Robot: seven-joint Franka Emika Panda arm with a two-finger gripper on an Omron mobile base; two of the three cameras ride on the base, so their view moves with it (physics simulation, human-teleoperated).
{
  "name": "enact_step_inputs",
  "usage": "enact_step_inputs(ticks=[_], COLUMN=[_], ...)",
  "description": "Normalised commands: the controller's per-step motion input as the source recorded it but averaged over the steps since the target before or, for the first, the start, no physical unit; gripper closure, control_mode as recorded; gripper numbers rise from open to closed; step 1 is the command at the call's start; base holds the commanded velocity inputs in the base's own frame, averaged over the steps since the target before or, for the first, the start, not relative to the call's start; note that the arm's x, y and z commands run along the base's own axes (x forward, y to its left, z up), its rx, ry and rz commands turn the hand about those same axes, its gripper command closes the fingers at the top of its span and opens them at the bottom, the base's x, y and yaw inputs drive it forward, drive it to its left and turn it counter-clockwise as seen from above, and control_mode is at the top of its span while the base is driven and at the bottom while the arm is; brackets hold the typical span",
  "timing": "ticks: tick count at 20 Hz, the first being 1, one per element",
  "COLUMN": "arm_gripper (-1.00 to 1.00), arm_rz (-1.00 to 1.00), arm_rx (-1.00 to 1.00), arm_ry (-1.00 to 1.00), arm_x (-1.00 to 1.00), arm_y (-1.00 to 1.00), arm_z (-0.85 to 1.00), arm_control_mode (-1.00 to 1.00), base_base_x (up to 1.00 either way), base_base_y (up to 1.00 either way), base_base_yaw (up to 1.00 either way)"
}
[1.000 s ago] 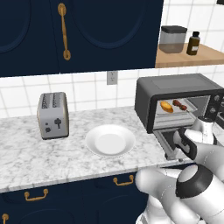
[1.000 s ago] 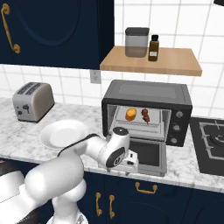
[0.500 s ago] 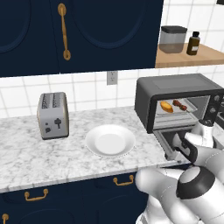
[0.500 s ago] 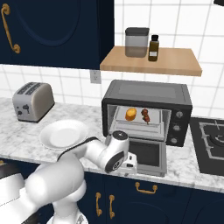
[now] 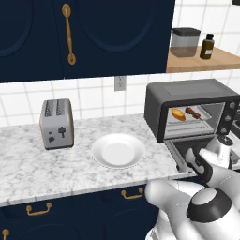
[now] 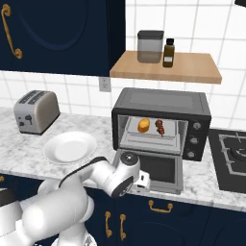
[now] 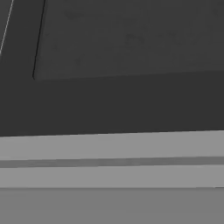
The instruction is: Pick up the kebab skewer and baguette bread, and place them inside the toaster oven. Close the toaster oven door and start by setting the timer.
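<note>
Marble surface (image 5: 28,168) carries the dark grey toaster oven (image 6: 161,103), whose toaster oven door (image 6: 158,168) is dropped open and lies flat toward the robot. Claw (image 6: 143,182) sits low at the door's front edge, near its left corner; fingers hidden behind the wrist in both base views, and the hand view is pressed up against a dark panel with a grey bar handle (image 7: 109,159) across it, so cannot tell if the claw is wide or narrow. Above and beyond the claw, inside the oven on its rack, the baguette bread (image 6: 143,125) lies left and the kebab skewer (image 6: 160,127) just beside it to the right, close but apart. Oven knobs (image 6: 196,139) are up and right of the claw. White plate (image 6: 70,147) sits left of the claw on the surface, silver toaster (image 6: 35,111) farther left. Wooden shelf (image 6: 166,69) well above the claw holds a canister (image 6: 150,46) and a dark bottle (image 6: 168,52).
</note>
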Motion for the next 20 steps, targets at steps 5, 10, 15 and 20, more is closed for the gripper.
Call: enact_step_inputs(ticks=[5,10,15,20], arm_gripper=[-1.00,-1.00,-1.00,-1.00], arm_rz=[0.00,0.00,0.00,0.00], arm_rx=[0.00,0.00,0.00,0.00], arm_ry=[-0.23,-0.17,-0.15,-0.17], arm_x=[0.48,0.42,0.31,0.28], arm_y=[0.03,0.09,0.16,0.26], arm_z=[0.03,0.26,0.28,0.22], arm_control_mode=[-1.00,-1.00,-1.00,-1.00], base_base_x=[0.00,0.00,0.00,0.00], base_base_y=[0.00,0.00,0.00,0.00], base_base_yaw=[0.00,0.00,0.00,0.00])
